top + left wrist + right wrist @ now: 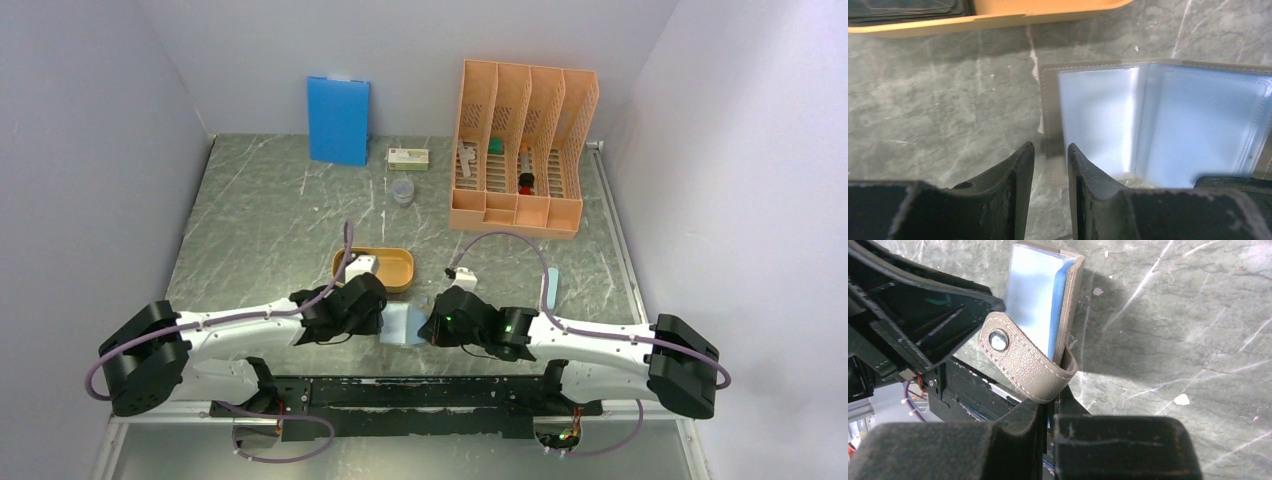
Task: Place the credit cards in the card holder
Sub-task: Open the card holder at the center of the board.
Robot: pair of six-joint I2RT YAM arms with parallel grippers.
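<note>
You're working inside pale grey walls (90, 150), closed in on three sides, over a dark green-grey marbled table (270, 220) streaked with white veins. Upper right of the top view sits a tall orange slotted file rack (520, 150), and a blue upright board (338, 120) leans on the back wall at upper centre. In the centre of the frame lies a shallow orange oval tray (398, 272).

Just below it, between your two wrists, is the grey-taupe bifold card holder (403, 325), spread open on the marble. Its glossy pale blue pockets catch the light and the taupe border is stitched all round. Your left gripper (1050, 146) has its fingers drawn in narrow, hovering by the holder's left border. Your right gripper (1048, 412) is pinched tight on the opposite cover, with the snap strap (1023, 365) curling over above it. The dark grey credit cards (903, 7) lie stacked in the tray, at the upper left of the left wrist view, apart from the holder.
</note>
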